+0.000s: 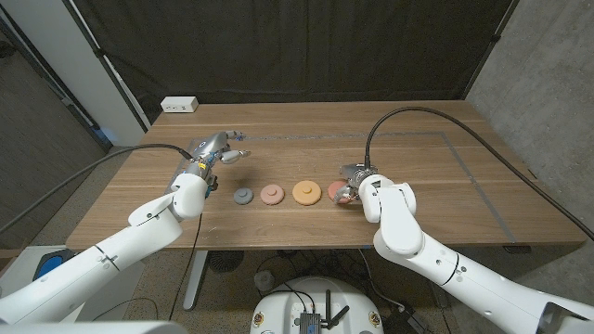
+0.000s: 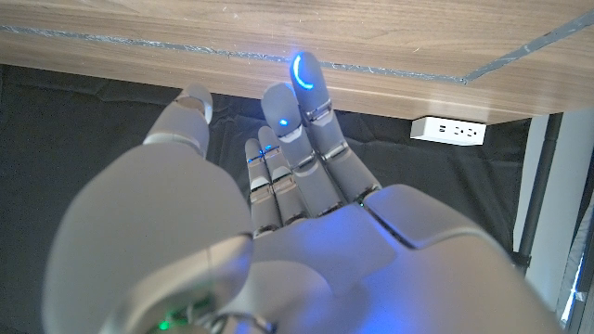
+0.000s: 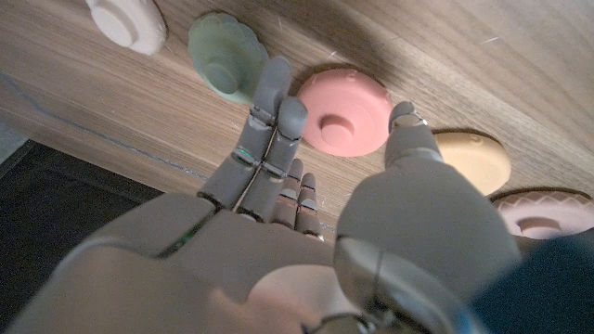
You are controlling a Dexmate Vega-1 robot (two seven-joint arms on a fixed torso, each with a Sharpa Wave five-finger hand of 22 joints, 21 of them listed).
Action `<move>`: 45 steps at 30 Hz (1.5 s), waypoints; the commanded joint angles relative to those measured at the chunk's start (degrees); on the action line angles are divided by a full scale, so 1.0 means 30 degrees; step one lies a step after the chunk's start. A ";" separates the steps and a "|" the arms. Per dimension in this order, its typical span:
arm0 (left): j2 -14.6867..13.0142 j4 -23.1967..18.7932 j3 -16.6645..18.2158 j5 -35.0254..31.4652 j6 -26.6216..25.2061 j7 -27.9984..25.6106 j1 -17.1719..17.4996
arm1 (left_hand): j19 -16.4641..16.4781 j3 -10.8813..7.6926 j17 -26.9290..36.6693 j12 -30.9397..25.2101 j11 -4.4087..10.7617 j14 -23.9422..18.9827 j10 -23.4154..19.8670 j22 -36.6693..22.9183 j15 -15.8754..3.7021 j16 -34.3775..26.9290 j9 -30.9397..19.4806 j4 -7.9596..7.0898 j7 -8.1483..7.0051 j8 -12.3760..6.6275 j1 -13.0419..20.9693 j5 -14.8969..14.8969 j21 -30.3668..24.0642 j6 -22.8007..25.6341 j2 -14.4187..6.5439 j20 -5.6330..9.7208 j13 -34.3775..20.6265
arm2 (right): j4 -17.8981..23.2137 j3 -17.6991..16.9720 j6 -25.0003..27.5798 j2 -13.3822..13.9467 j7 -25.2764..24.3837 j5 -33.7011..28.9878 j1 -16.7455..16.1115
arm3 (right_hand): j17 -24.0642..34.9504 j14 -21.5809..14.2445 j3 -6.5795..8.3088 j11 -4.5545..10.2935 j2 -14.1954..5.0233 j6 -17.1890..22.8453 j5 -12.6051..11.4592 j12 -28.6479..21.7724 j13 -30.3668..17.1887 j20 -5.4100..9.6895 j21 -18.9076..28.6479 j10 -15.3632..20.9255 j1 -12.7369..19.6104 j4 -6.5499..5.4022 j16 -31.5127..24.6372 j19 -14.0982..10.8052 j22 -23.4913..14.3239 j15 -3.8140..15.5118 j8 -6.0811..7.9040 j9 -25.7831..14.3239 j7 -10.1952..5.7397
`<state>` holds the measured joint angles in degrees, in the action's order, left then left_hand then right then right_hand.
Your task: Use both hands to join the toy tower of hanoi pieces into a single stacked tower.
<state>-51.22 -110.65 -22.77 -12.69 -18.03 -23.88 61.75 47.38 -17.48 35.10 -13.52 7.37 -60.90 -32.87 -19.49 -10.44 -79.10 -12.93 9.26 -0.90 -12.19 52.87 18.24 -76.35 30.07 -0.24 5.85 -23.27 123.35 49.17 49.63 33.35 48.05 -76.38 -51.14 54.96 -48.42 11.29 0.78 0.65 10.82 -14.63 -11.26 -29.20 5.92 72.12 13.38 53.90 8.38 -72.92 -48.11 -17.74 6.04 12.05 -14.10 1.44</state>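
Evidently both hands' fingers (image 2: 306, 102) spread, empty.

Wooden table (image 1: 306, 223) across the middle of the frame. At centre, a row of round pieces: grey disc (image 1: 243, 196), pink disc (image 1: 271, 194), orange disc (image 1: 305, 191), then a red disc (image 1: 334, 190) just beside the right hand (image 1: 353, 186). Left hand (image 1: 215, 148) left of centre, fingers apart, above the row. White power strip (image 1: 179, 105) at upper left.
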 commanded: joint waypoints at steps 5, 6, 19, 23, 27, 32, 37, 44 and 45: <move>-0.0029 0.0136 -0.0120 0.0065 0.0074 0.0138 -0.0114 | -0.0118 -0.0126 0.0166 0.0111 0.0096 -0.0030 -0.0213 0.0100 -0.0699 -0.0247 -0.0030 0.0008 -0.0016 0.0052 0.0013 0.0134 -0.0378 0.0276 -0.0183 0.2041 -0.0066 | -0.0816 -0.0609 -0.0754 -0.0904 0.0697 -0.1126 -0.0508 | -0.0242 0.0331 -0.0158 -0.0113 -0.0080 0.0191 -0.0113 0.0043 0.0060 0.2039 0.0265 -0.0435 -0.0180 -0.0014 -0.0002 0.0182 0.0181 0.2142 0.0148 0.0023 0.0007; -0.0019 0.0147 -0.0128 0.0058 0.0066 0.0130 -0.0128 | -0.0124 -0.0127 0.0164 0.0117 0.0090 -0.0023 -0.0199 0.0108 -0.0699 -0.0243 -0.0030 0.0007 -0.0027 0.0056 0.0011 0.0135 -0.0383 0.0268 -0.0184 0.2041 -0.0068 | -0.0854 -0.0650 -0.0766 -0.0960 0.0727 -0.1156 -0.0539 | -0.0238 0.0315 -0.0163 -0.0112 -0.0081 0.0174 -0.0113 0.0039 0.0065 0.2039 0.0299 -0.0441 -0.0185 -0.0016 -0.0025 0.0169 0.0170 0.2142 0.0140 0.0026 -0.0005; 0.0115 0.0405 -0.0320 0.0070 0.0184 0.0229 -0.0422 | -0.0261 -0.0206 0.0260 0.0163 0.0096 -0.0043 -0.0279 0.0313 -0.0699 -0.0295 -0.0047 0.0007 -0.0036 0.0081 -0.0030 0.0166 -0.0834 0.0323 -0.0193 0.2037 -0.0150 | -0.1306 -0.1004 -0.1145 -0.1299 0.0899 -0.1203 -0.0648 | -0.0552 0.0402 -0.0234 -0.0077 -0.0140 -0.0124 -0.0140 -0.0074 0.0177 0.2038 0.0614 -0.0317 -0.0204 -0.0010 -0.0097 0.0240 0.0391 0.2145 0.0036 0.0092 -0.0026; 0.0112 0.0428 -0.0341 0.0065 0.0160 0.0257 -0.0472 | -0.0311 -0.0229 0.0320 0.0200 0.0066 -0.0114 -0.0307 0.0439 -0.0699 -0.0359 -0.0051 0.0010 -0.0062 0.0095 -0.0047 0.0171 -0.0979 0.0327 -0.0190 0.2041 -0.0137 | -0.1432 -0.1015 -0.1229 -0.1354 0.1084 -0.1209 -0.0583 | -0.0562 0.0344 -0.0255 -0.0028 -0.0169 -0.0200 -0.0150 -0.0154 0.0209 0.2036 0.0677 -0.0129 -0.0229 -0.0021 -0.0200 0.0299 0.0492 0.2144 0.0020 0.0111 -0.0061; 0.0125 0.0484 -0.0400 0.0064 0.0159 0.0306 -0.0531 | -0.0337 -0.0249 0.0160 0.0222 0.0056 0.0044 -0.0310 0.0491 -0.0702 -0.0196 -0.0055 0.0012 -0.0056 0.0101 -0.0057 0.0178 -0.1104 0.0331 -0.0188 0.2039 -0.0143 | -0.1637 -0.1015 -0.1267 -0.1432 0.1176 -0.1194 -0.0488 | -0.0664 0.0334 -0.0284 0.0004 -0.0203 -0.0240 -0.0158 -0.0224 0.0242 0.2037 0.0780 0.0087 -0.0267 -0.0035 -0.0244 0.0294 0.0601 0.2147 0.0024 0.0130 -0.0092; 0.0192 0.0583 -0.0477 0.0084 0.0120 0.0331 -0.0604 | -0.0379 -0.0263 0.0185 0.0213 0.0024 0.0006 -0.0374 0.0556 -0.0701 -0.0225 -0.0058 0.0016 -0.0051 0.0089 -0.0063 0.0184 -0.1175 0.0378 -0.0183 0.2039 -0.0146 | -0.1846 -0.1006 -0.1262 -0.1498 0.1245 -0.1154 -0.0362 | -0.0719 0.0285 -0.0292 0.0105 -0.0266 -0.0238 -0.0175 -0.0285 0.0269 0.2034 0.0918 0.0326 -0.0291 -0.0047 -0.0321 0.0277 0.0674 0.2149 0.0046 0.0149 -0.0066; 0.0230 0.0683 -0.0551 0.0090 0.0141 0.0363 -0.0702 | -0.0395 -0.0280 0.0176 0.0206 0.0034 0.0012 -0.0413 0.0586 -0.0701 -0.0213 -0.0060 0.0012 -0.0035 0.0096 -0.0071 0.0187 -0.1262 0.0377 -0.0193 0.2039 -0.0160 | -0.2019 -0.0945 -0.1247 -0.1521 0.1232 -0.1186 -0.0272 | -0.0595 0.0085 -0.0295 0.0158 -0.0316 -0.0149 -0.0190 -0.0370 0.0266 0.2033 0.1082 0.0614 -0.0297 -0.0042 -0.0554 0.0242 0.0717 0.2152 0.0101 0.0162 -0.0040; 0.0270 0.0820 -0.0615 0.0143 0.0239 0.0382 -0.0788 | -0.0458 -0.0317 0.0266 0.0220 0.0062 -0.0045 -0.0452 0.0685 -0.0700 -0.0278 -0.0067 0.0008 -0.0037 0.0102 -0.0098 0.0194 -0.1442 0.0395 -0.0198 0.2035 -0.0174 | -0.2141 -0.0838 -0.1246 -0.1510 0.1439 -0.1306 -0.0140 | -0.0604 0.0069 -0.0289 0.0241 -0.0404 0.0291 -0.0209 -0.0410 0.0229 0.2026 0.1264 0.0811 -0.0326 -0.0044 -0.0647 0.0335 0.0840 0.2155 0.0274 0.0172 -0.0192; 0.0276 0.0849 -0.0621 0.0150 0.0257 0.0373 -0.0790 | -0.0469 -0.0320 0.0235 0.0226 0.0049 -0.0010 -0.0448 0.0703 -0.0700 -0.0244 -0.0068 0.0009 -0.0047 0.0103 -0.0101 0.0196 -0.1451 0.0397 -0.0197 0.2035 -0.0171 | -0.2144 -0.0796 -0.1243 -0.1506 0.1544 -0.1403 -0.0109 | -0.0568 0.0034 -0.0287 0.0252 -0.0411 0.0315 -0.0211 -0.0422 0.0224 0.2025 0.1271 0.0848 -0.0323 -0.0042 -0.0687 0.0335 0.0860 0.2156 0.0283 0.0172 -0.0201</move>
<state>-50.61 -108.74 -24.29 -12.43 -17.57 -22.86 59.78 46.36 -18.11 35.64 -13.09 7.59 -60.90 -33.70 -17.28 -10.44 -79.54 -12.92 9.25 -0.92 -12.20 52.64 18.45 -80.34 30.91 -0.47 5.44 -23.53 117.70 46.29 46.01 28.91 51.69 -80.08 -52.04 52.95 -47.84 10.57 1.34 -0.31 11.17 -14.81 -12.14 -28.40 5.73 75.67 15.19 52.93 8.14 -74.53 -47.51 -15.15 5.84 12.53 -13.56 0.93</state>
